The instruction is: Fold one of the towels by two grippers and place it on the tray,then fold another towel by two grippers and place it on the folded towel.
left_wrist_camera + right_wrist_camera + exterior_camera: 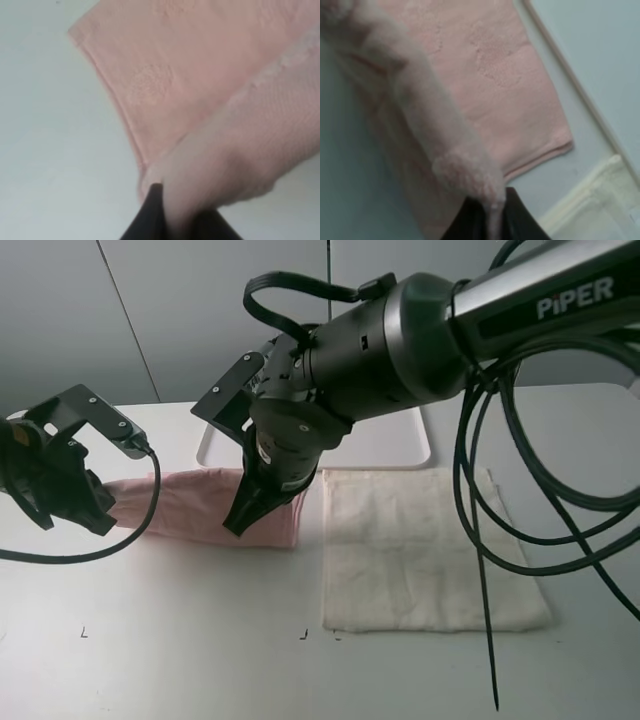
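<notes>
Pink towel fabric is clamped in both our grippers. Our left gripper has its dark fingers closed on a raised ridge of the cloth, which climbs from the flat layer straight into the pinch. Our right gripper is likewise closed tight on a narrow ridge, with a small tuft poking out where its fingers meet. From the high camera we see the left gripper held above the table at the towel's left end. The right gripper, reaching across the middle, is held above the table toward the towel's right end. Between them the pink towel lies as a long band on the table, and both wrist views show a flat layer under the lifted edge. Just to its right, apart by a thin strip of tabletop, the white towel lies spread flat in a single sheet. Behind both towels sits the tray, white and largely hidden by our right arm. The pink towel's far edge lies near its front rim, and we cannot tell whether they touch. Black cables hang from the right arm in front of the white towel. Small corner marks show on the table near the front.
</notes>
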You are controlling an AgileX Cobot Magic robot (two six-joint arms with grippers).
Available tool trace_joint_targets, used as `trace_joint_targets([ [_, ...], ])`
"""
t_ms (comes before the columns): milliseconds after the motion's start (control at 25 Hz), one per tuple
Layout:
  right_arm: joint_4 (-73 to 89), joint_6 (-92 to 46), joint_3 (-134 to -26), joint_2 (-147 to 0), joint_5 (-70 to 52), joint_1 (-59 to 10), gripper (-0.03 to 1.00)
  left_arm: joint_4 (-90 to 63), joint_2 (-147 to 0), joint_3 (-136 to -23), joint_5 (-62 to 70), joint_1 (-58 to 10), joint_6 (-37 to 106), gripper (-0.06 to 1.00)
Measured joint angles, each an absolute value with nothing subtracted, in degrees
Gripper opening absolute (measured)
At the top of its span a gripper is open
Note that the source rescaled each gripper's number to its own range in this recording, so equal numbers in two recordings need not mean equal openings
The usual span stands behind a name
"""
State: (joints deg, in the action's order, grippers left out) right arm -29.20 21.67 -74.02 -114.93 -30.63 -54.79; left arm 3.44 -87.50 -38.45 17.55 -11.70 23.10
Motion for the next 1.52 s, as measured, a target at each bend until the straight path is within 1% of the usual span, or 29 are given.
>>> trace_joint_targets([
  [200,-32.4,27.1,-74.0,-117.1,-26.9,-52.4,0.0,2.8,-90.4,-38.5,12.7,-11.0,22.9,0.01],
  [280,-33.7,28.4,-74.0,-117.9,-25.1,-51.0,0.02,2.8,-91.5,-38.5,10.1,-11.0,22.4,0.05],
  [320,-33.9,28.6,-74.0,-118.0,-24.2,-50.3,0.07,2.7,-92.0,-38.5,8.7,-11.0,22.1,0.1],
  [360,-33.9,29.0,-74.0,-118.3,-23.4,-49.7,0.14,2.7,-92.1,-38.5,7.4,-10.9,21.5,0.17],
  [400,-33.9,29.4,-74.0,-118.5,-22.7,-49.5,0.26,2.7,-92.1,-38.5,5.8,-10.8,20.6,0.24],
  [440,-33.9,30.1,-74.0,-118.7,-22.2,-49.2,0.41,2.7,-92.1,-38.5,4.1,-10.5,19.3,0.36],
  [480,-33.9,31.1,-74.0,-118.8,-21.8,-49.2,0.57,2.7,-92.1,-38.5,3.1,-9.9,18.2,0.5],
  [520,-33.9,32.1,-74.0,-118.8,-21.3,-49.2,0.76,2.7,-92.1,-38.5,2.1,-9.3,16.9,0.66],
  [560,-33.9,33.3,-74.0,-119.0,-20.8,-49.2,0.9,2.7,-92.1,-38.5,1.6,-8.7,15.9,0.79],
  [600,-33.9,34.3,-74.0,-119.0,-20.7,-49.2,0.96,2.7,-92.1,-38.5,1.4,-8.0,15.3,0.91],
  [640,-33.9,35.1,-74.0,-119.0,-20.7,-49.2,0.98,2.7,-92.1,-38.5,1.4,-7.3,14.9,0.95],
  [680,-33.9,35.5,-74.0,-119.0,-21.2,-49.2,0.99,2.7,-92.1,-38.5,1.8,-6.6,14.6,0.96],
  [840,-33.0,35.4,-74.8,-119.0,-26.6,-49.2,1.0,2.7,-92.1,-39.1,5.2,-4.6,12.1,0.89],
  [920,-29.4,31.5,-76.3,-119.0,-29.7,-49.0,1.0,2.7,-93.0,-41.6,9.5,-4.1,10.9,0.87],
  [1000,-22.2,25.7,-78.6,-119.0,-32.5,-48.5,1.0,2.7,-94.7,-46.1,16.2,-4.1,10.0,0.87],
  [1120,-6.7,15.4,-81.8,-119.0,-36.2,-46.2,1.0,2.7,-98.9,-53.2,27.0,-4.1,7.9,0.88],
  [1200,0.0,10.3,-83.4,-119.0,-39.0,-44.6,1.0,2.7,-102.1,-57.2,32.9,-4.1,6.6,0.9],
  [1320,3.6,6.9,-84.6,-119.0,-42.1,-43.9,1.0,2.7,-105.9,-61.7,38.5,-4.1,4.0,0.91],
  [1520,5.0,5.5,-84.7,-119.0,-44.1,-43.9,1.0,2.7,-110.6,-64.7,39.8,-4.1,1.9,0.91],
])
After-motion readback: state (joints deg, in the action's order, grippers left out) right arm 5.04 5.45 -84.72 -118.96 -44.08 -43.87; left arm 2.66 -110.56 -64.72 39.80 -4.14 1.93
